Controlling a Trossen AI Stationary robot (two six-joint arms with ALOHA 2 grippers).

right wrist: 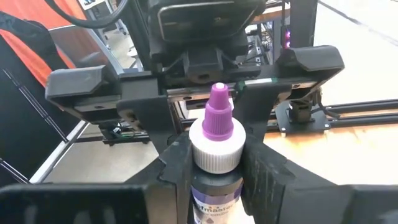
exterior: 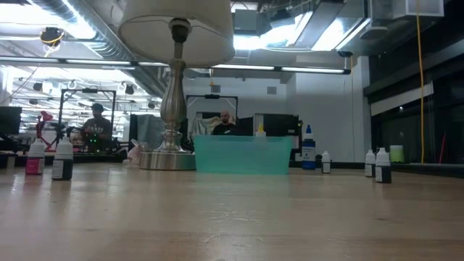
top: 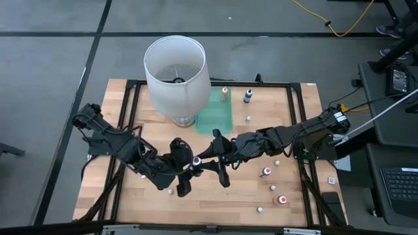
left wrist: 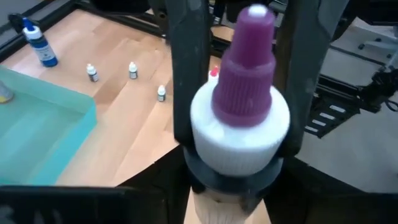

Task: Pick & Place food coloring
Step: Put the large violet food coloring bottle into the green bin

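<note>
Food coloring bottle (right wrist: 215,163), the purple-tipped one, sits between your two tools above the front middle of the desk (top: 215,196), its long axis roughly upright, tip up. Your right tool (right wrist: 214,168) clasps its dark body just under the white collar. Your left tool (left wrist: 239,134) faces it from the side, its fingers (left wrist: 186,81) lying along both sides of the body below the collar; whether they press or merely flank it you cannot tell. Both arms are equally near, so the handover turns on who lets go. The other small bottles (top: 266,172) stand scattered on the desk, some close to the green tray (top: 217,112). The low view shows neither tool.
</note>
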